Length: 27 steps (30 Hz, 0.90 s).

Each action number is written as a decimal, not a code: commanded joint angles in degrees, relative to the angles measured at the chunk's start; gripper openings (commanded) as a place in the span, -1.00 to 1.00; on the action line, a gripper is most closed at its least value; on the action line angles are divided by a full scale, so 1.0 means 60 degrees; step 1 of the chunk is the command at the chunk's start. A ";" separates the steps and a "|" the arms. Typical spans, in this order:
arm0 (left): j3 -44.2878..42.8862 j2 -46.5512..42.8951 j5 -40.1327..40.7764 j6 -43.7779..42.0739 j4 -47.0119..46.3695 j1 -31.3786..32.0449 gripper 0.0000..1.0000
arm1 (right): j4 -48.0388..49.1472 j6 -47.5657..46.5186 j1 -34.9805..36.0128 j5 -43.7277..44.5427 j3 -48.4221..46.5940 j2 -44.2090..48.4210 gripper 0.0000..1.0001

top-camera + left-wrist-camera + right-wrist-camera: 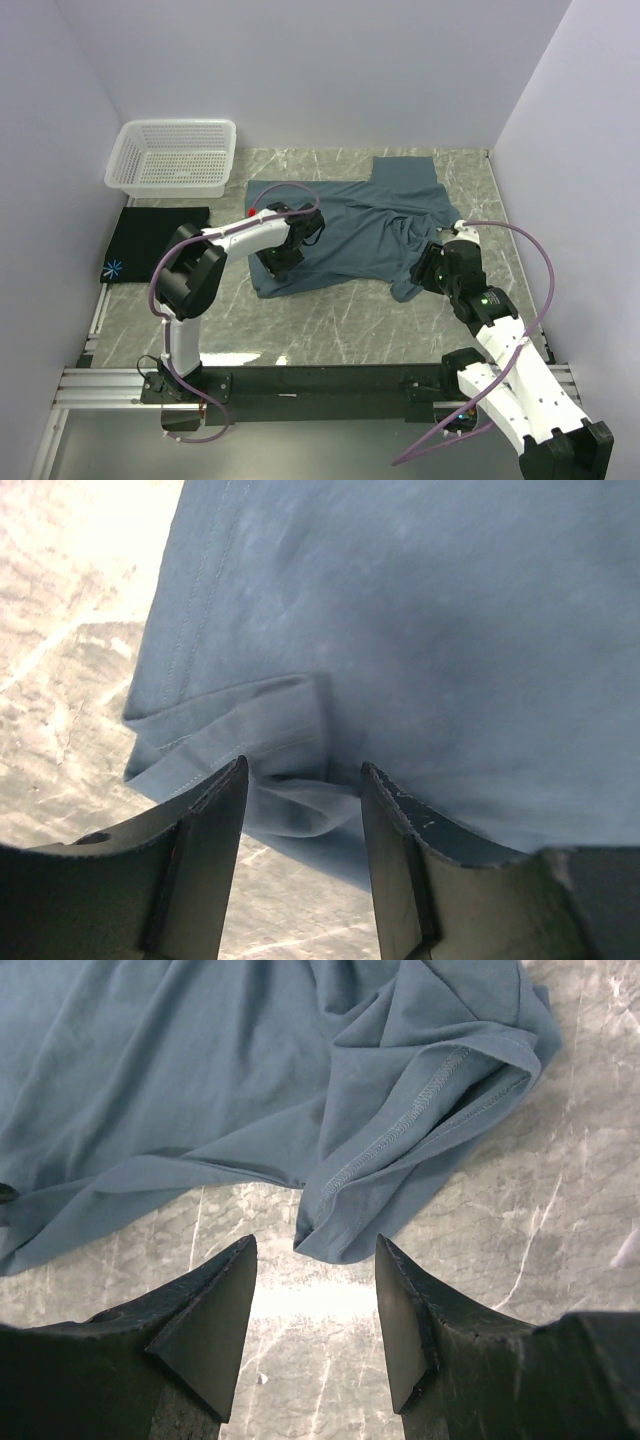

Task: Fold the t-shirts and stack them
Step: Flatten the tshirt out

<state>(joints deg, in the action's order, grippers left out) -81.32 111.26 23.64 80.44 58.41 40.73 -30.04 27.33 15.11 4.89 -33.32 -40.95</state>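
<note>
The only marking is a small light-blue starburst (113, 267) at the near left corner of the black shirt (155, 238). That shirt lies folded into a flat rectangle just on the near side of the basket (175, 155), with its long side running left to right.

The blue shirt (350, 225) lies rumpled on the table (330, 320), to the right of the basket. Its long axis runs roughly left to right. A stitched hem edge faces the basket side, one flap points to the far wall, and a folded sleeve lies at the near right.

The left arm is bent sharply at the elbow, near the black shirt. Its forearm reaches right to the blue shirt's near left corner, and the wrist tips down. The left gripper (302, 770) is partly open, its fingers (215, 860) standing either side of a small folded bit of hem without clamping it.

The right arm is bent sharply at the elbow, its forearm reaching diagonally toward the sleeve fold. The right gripper (315, 1245) is held apart with nothing between the jaws, its tips just short of the sleeve's stitched edge.
</note>
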 commanded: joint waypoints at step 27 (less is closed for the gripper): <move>0.1920 -0.2426 -0.0291 -0.0867 0.0505 0.0286 -0.93 | 0.0057 0.0175 0.0088 0.0591 -0.0115 -0.0133 0.15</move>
<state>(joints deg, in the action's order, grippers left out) -73.36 103.44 22.76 77.67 59.57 41.01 -30.06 27.53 15.25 5.50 -33.30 -41.50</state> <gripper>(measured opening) 0.061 0.575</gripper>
